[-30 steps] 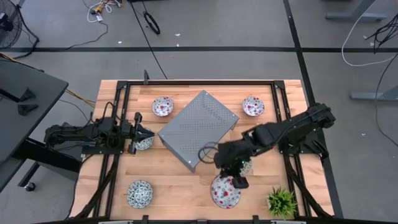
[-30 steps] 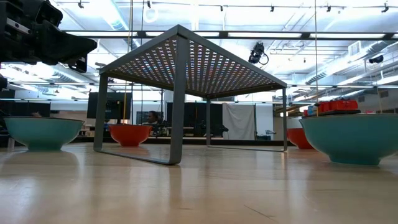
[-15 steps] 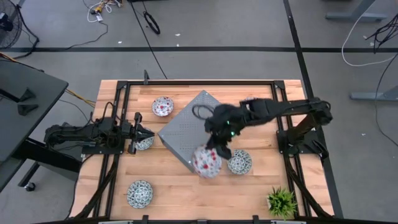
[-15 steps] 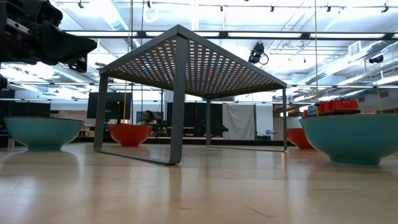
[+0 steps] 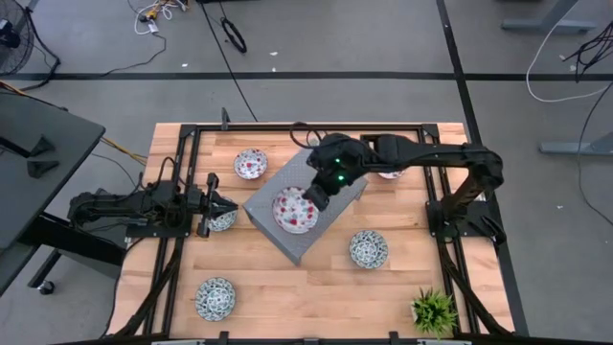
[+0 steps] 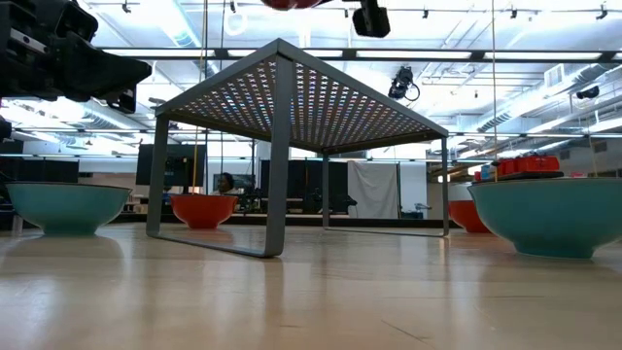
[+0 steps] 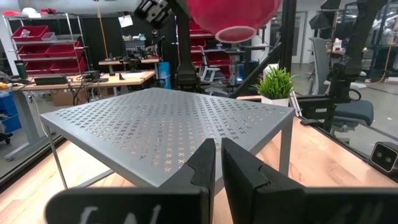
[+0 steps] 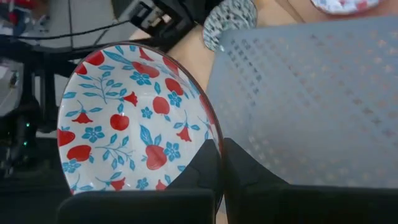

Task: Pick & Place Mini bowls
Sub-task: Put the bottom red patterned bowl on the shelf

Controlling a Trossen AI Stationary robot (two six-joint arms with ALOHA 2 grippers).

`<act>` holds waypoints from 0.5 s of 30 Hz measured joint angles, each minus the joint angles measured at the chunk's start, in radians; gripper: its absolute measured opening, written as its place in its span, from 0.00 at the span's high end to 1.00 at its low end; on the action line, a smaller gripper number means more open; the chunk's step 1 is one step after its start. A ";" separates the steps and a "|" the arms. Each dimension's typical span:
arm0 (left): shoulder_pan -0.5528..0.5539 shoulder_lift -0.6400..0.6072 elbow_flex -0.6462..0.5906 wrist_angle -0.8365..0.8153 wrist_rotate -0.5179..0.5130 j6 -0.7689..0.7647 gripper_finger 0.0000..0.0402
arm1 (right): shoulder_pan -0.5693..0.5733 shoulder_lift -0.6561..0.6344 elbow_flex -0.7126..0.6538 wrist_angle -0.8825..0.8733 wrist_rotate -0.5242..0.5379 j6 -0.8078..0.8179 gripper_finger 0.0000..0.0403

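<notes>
My right gripper (image 5: 314, 196) is shut on a red-patterned mini bowl (image 5: 293, 211), which hangs above the grey perforated stand (image 5: 330, 177) in the middle of the table. The left wrist view shows the bowl's red underside (image 7: 233, 14) well above the stand top (image 7: 168, 124). Other mini bowls sit on the wood: red ones (image 5: 251, 164) (image 5: 391, 169) at the far side, teal ones (image 5: 369, 249) (image 5: 215, 298) nearer. My left gripper (image 5: 216, 203) waits shut at the table's left, over one more teal bowl (image 5: 224, 221). My right gripper pinches the bowl's rim (image 8: 213, 138), one finger (image 8: 199, 165) inside the bowl and one outside. The fingers slant down from the table's far right, onto the bowl's far-right edge. The bowl is lifted clear of the stand, tilted, its patterned inside facing up.
A small green potted plant (image 5: 433, 311) stands at the near right corner. Black frame rails (image 5: 287, 128) run along the table's far, left and right edges. The stand's legs (image 6: 277, 194) leave open room under its top.
My right gripper has carried the red-patterned bowl from the table's near edge toward the far edge and the left. It now hangs over the stand top. The wrist rolled on the way, and the bowl stayed held and clear of the table.
</notes>
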 joint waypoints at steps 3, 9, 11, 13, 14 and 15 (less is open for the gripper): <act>0.000 0.000 0.000 0.003 0.000 0.000 0.93 | -0.013 0.023 0.000 0.023 -0.001 0.063 1.00; 0.000 0.001 0.000 -0.009 0.000 0.000 0.93 | -0.024 0.081 0.000 0.028 0.000 0.149 1.00; 0.000 0.001 0.000 -0.009 0.000 0.000 0.93 | -0.024 0.097 0.000 0.023 -0.003 0.156 1.00; 0.000 0.000 0.000 -0.009 0.000 0.000 0.93 | -0.023 0.111 0.000 0.024 -0.004 0.169 1.00; 0.000 0.000 0.000 -0.009 0.000 0.000 0.93 | -0.023 0.115 0.000 0.025 -0.005 0.171 1.00; 0.000 0.000 0.000 -0.009 0.000 0.000 0.93 | -0.024 0.121 0.000 0.023 -0.003 0.171 1.00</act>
